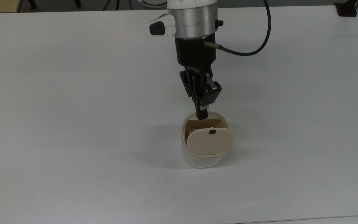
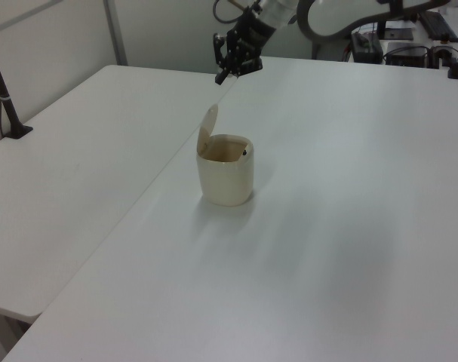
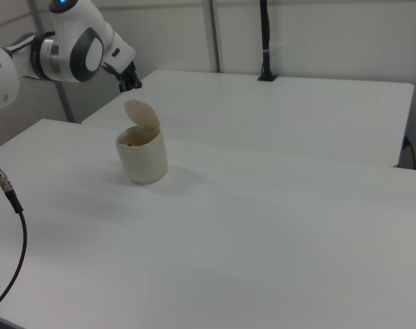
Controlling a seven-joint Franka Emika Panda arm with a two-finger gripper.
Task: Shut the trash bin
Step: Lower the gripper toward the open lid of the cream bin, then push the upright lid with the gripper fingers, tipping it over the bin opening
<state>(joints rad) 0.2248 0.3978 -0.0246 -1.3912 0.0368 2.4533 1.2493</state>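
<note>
Gripper closed, above trash bin; lid up, something pale inside.

Even, bright overhead light washes the white desk; a soft shadow pools at nine o'clock of the trash bin, edges slightly hazy.

White arm, black pincer, black cable
</note>
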